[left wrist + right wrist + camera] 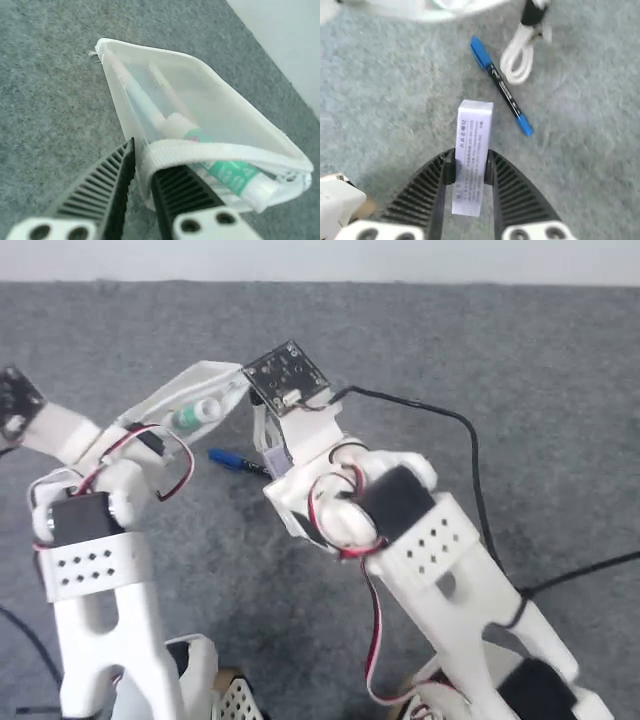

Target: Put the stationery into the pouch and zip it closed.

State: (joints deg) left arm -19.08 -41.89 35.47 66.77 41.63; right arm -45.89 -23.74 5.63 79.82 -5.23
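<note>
Box (474, 130) in right end effector (470, 155) (blue marker (502, 87) nearby)

We see our right gripper (470, 156) clamped on a small white box (472, 142), its jaws pressed against the box's two long sides. Beyond it on the grey carpet (385, 100) lies a blue-capped pen (501, 86), with a coiled white cable (519, 60) just beside it.

high view: fixed, above and behind both arms, tilted down across the grey tabletop (540, 370); mid-range.
left wrist: just behind left tool (144, 160), looking along it; pouch (215, 115) very near.
right wrist: just behind right tool (470, 152) and its white box (473, 127), facing down at the tabletop.
shared: high and left wrist, pouch; high and right wrist, blue pen (502, 90).
</note>
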